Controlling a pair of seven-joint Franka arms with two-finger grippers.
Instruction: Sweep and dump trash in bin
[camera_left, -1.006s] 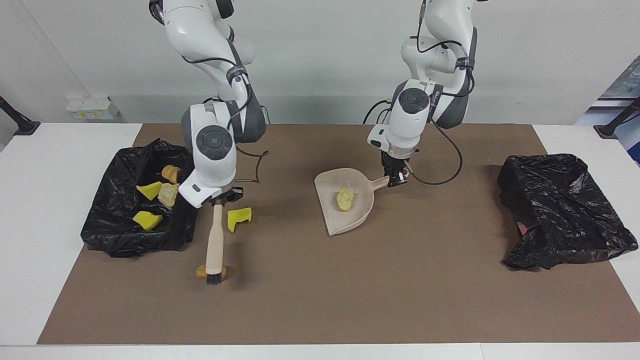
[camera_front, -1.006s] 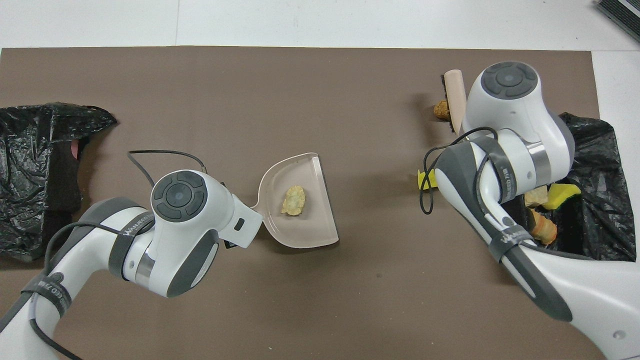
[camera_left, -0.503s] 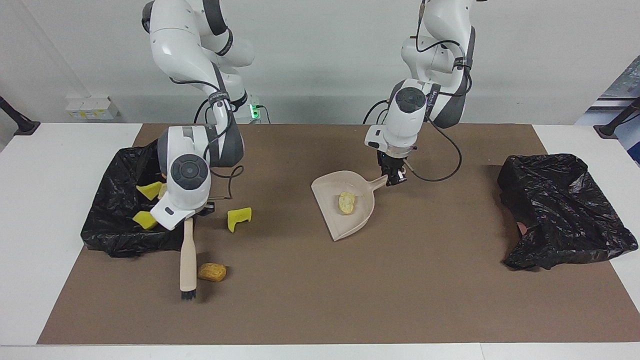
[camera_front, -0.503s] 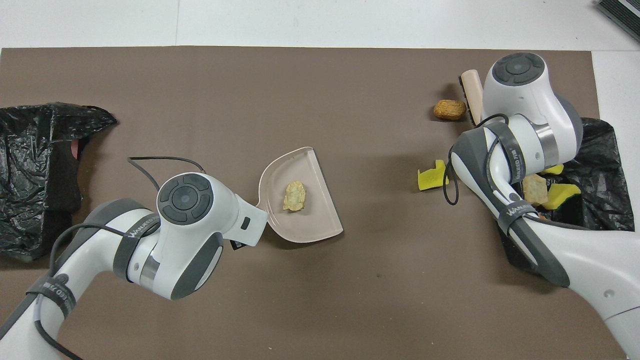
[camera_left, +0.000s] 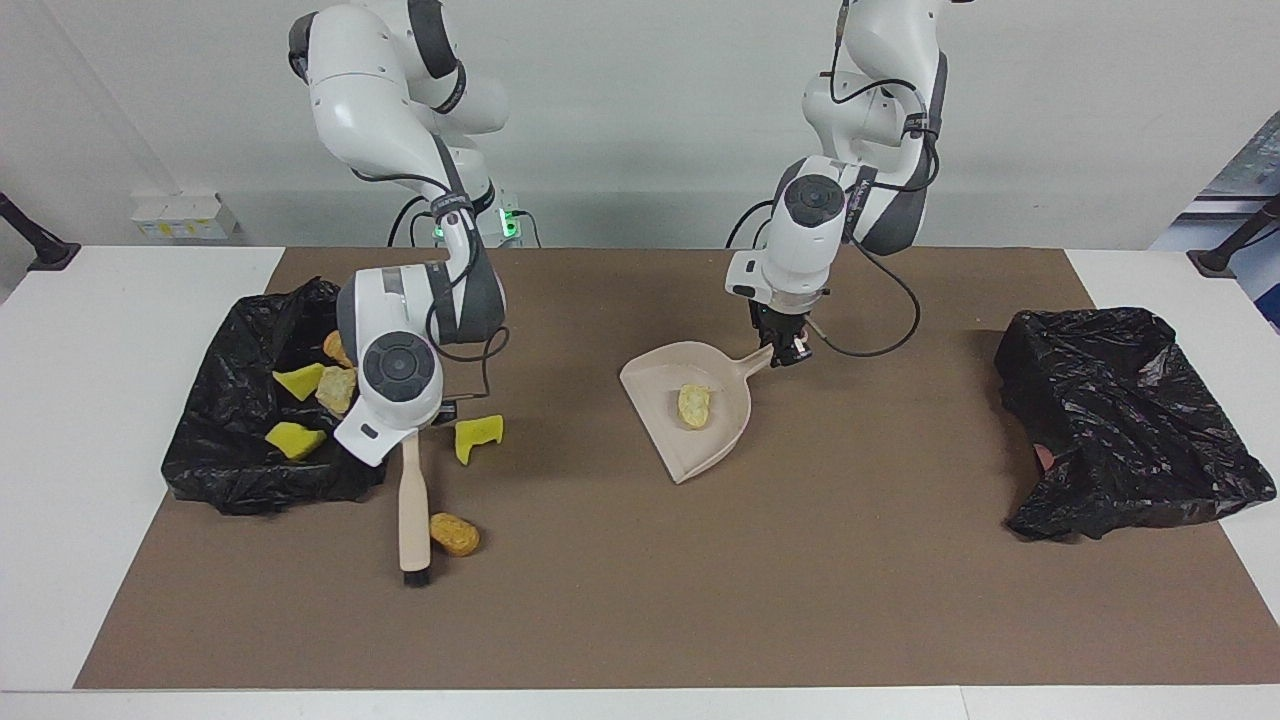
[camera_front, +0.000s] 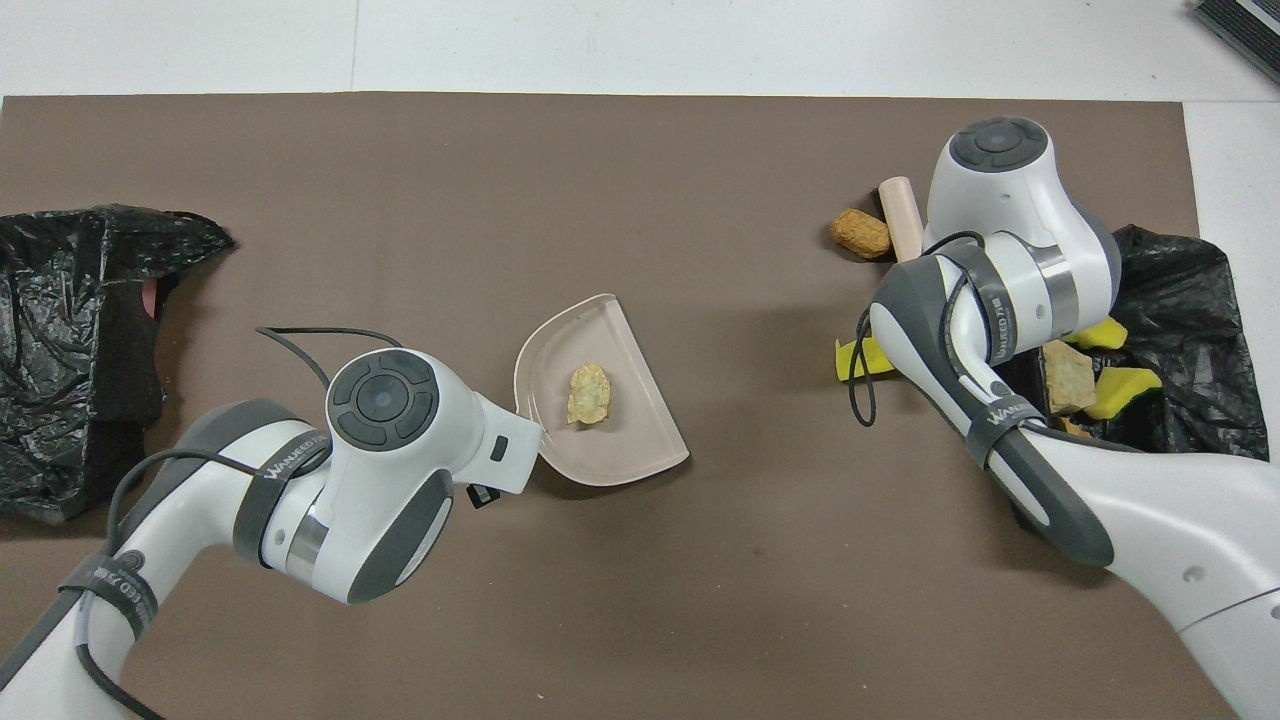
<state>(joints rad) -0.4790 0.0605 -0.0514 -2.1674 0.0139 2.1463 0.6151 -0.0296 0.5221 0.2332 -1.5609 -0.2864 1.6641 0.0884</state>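
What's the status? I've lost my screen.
Right hand shut on brush, beside brown scrap. Left hand shut on dustpan, one scrap in it. Yellow scrap loose beside bin.

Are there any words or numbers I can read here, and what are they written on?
"WANJEED": on the strap around the left arm, overhead view; the letters after it are too blurred to read.
Strap lettering on the right arm: the same word.
Nothing readable on the dustpan, brush or bags.
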